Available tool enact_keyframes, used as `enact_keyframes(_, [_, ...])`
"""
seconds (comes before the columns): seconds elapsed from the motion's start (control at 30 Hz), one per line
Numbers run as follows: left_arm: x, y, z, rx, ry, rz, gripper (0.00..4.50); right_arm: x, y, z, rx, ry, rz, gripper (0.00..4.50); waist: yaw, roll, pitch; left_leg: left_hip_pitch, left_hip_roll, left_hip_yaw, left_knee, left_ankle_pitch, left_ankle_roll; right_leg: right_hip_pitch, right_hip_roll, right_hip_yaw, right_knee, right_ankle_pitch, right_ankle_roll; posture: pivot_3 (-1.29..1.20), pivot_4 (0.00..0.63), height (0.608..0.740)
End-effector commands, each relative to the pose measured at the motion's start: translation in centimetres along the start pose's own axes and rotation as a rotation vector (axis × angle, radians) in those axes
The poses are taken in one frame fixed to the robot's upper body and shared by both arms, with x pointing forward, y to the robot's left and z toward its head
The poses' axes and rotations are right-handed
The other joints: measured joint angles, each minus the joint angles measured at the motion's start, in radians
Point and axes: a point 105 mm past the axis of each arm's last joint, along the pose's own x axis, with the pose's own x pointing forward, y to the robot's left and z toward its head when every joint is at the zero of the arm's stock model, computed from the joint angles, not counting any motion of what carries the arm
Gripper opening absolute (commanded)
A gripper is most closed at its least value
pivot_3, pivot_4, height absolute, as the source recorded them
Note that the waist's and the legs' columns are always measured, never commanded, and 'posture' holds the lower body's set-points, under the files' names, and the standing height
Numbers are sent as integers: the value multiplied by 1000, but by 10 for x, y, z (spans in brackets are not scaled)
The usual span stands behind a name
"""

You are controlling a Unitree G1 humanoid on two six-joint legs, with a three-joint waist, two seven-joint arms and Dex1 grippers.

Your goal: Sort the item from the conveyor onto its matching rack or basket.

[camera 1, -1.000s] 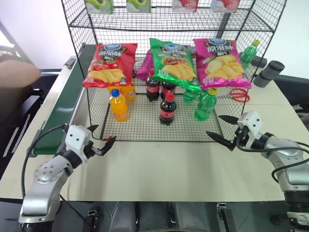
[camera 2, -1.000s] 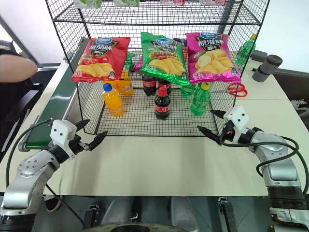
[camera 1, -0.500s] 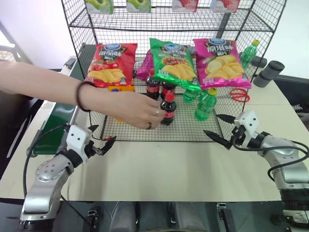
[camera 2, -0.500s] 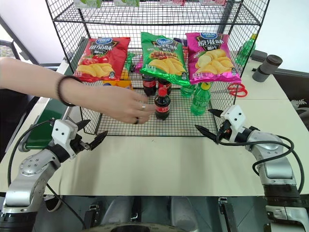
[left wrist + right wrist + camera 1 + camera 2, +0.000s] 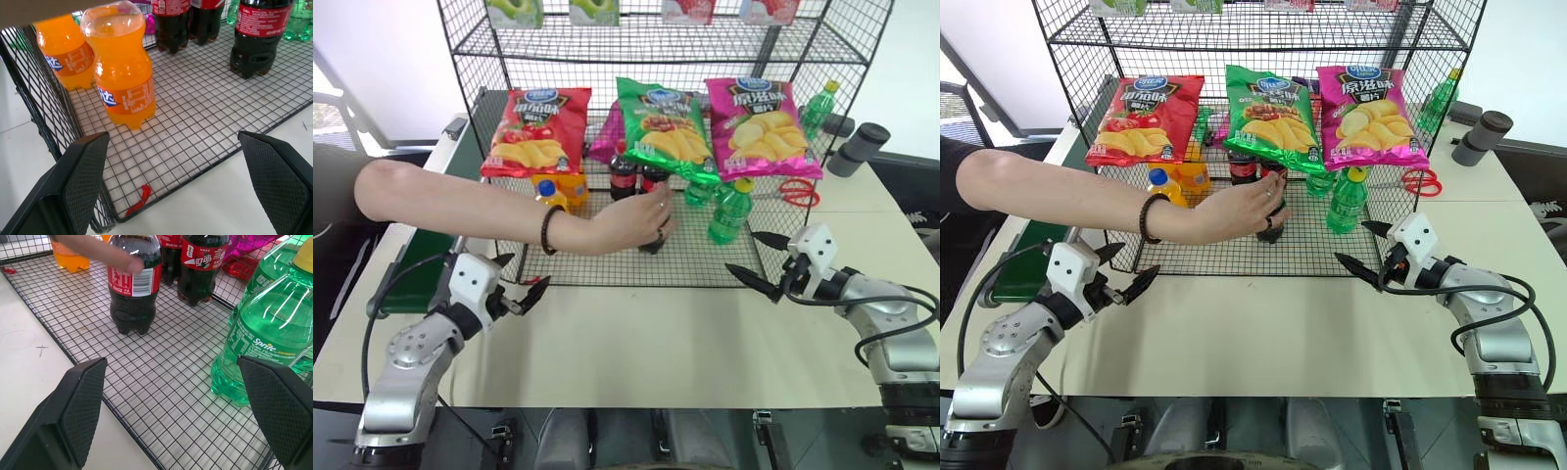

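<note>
A small cola bottle (image 5: 133, 289) with a red label stands upright near the front of the black wire rack (image 5: 597, 257). A person's hand (image 5: 631, 220) is wrapped round its top. Two more cola bottles (image 5: 623, 176) stand behind it. The dark green conveyor (image 5: 411, 262) runs along the left, crossed by the person's forearm. My left gripper (image 5: 524, 272) hovers open over the table by the rack's front left corner. By the front right corner my right gripper (image 5: 741, 252) is open too. Neither holds anything.
Orange-drink bottles (image 5: 122, 73) stand at the rack's left and green bottles (image 5: 264, 338) at its right. Red, green and pink crisp bags (image 5: 664, 127) hang above them. Red scissors (image 5: 795, 191) and a grey cylinder (image 5: 860, 149) lie on the table to the right.
A person's arm has reached in from the left across the conveyor, and the hand now grips the front cola bottle. Both grippers have stayed in place and open.
</note>
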Motion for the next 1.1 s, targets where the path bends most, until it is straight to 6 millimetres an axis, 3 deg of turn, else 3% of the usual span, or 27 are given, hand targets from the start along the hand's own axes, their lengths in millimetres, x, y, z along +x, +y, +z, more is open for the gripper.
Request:
enact_keyframes(0.03, [-1,2,10,21,-31,9,4500,3,0,12,-31,-39,4,4422,0,0,0,0,0,0,0,0,0,0,0,0,0,0,0,0,150,734])
enact_keyframes(0.67, [-5,3,9,-10,-24,19,4500,7,7,15,-31,-45,27,4422,0,0,0,0,0,0,0,0,0,0,0,0,0,0,0,0,150,734])
enact_keyframes(0.9, [-18,13,13,-49,-47,96,4500,11,17,18,-25,-57,58,4422,-1,0,0,0,0,0,0,0,0,0,0,0,0,0,0,0,150,734])
enact_keyframes(1.1, [-35,34,21,-125,-111,229,4500,24,29,34,-42,-109,106,4422,-2,0,0,0,0,0,0,0,0,0,0,0,1,0,0,0,150,734])
